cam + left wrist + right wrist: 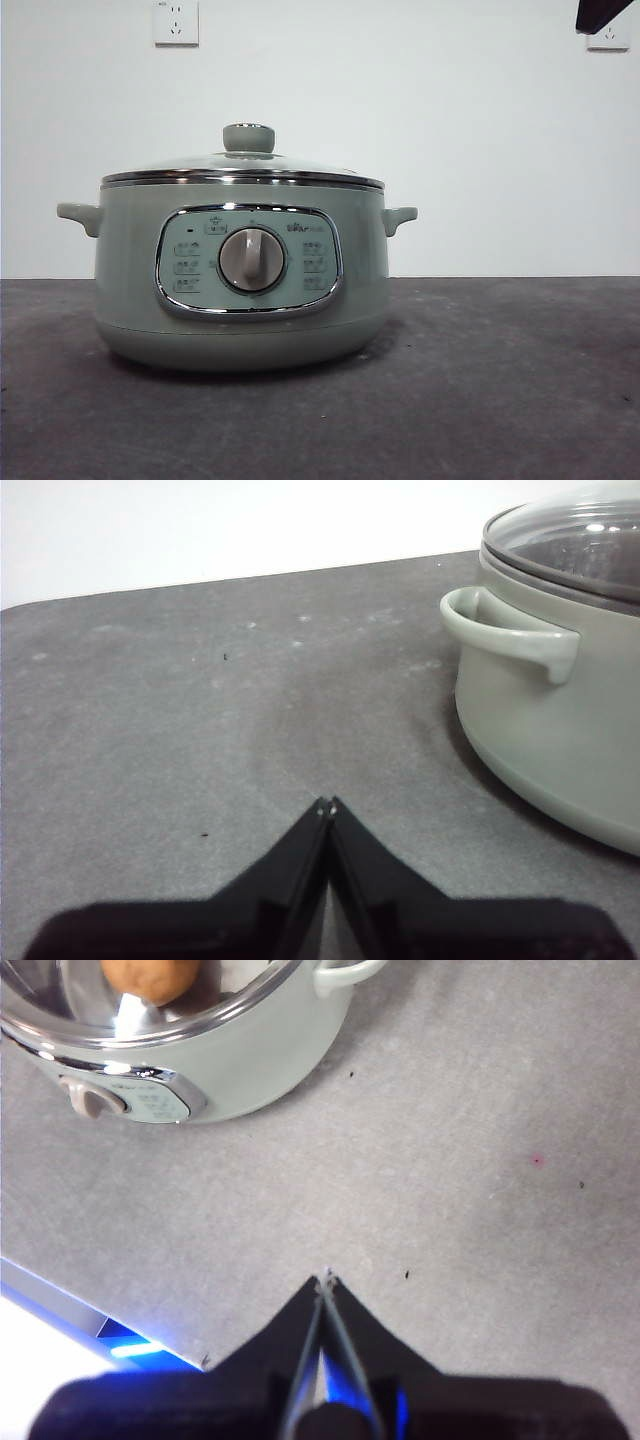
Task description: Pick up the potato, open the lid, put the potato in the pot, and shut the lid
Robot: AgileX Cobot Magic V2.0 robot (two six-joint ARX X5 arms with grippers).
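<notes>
The pale green pot (240,290) stands on the dark table with the glass lid (245,165) sitting on its rim, green knob (248,137) on top. In the right wrist view the orange-brown potato (150,978) shows inside the pot (230,1060), seen through the lid (120,1022). My right gripper (325,1278) is shut and empty, high above the table, away from the pot. My left gripper (327,802) is shut and empty, low over the table beside the pot (550,730) and its side handle (505,630). The lid (575,540) shows there too.
A black arm tip (605,12) shows at the top right corner of the front view. Two wall sockets (176,22) (610,38) are on the white wall behind. The table's front edge (90,1310) with blue light shows in the right wrist view.
</notes>
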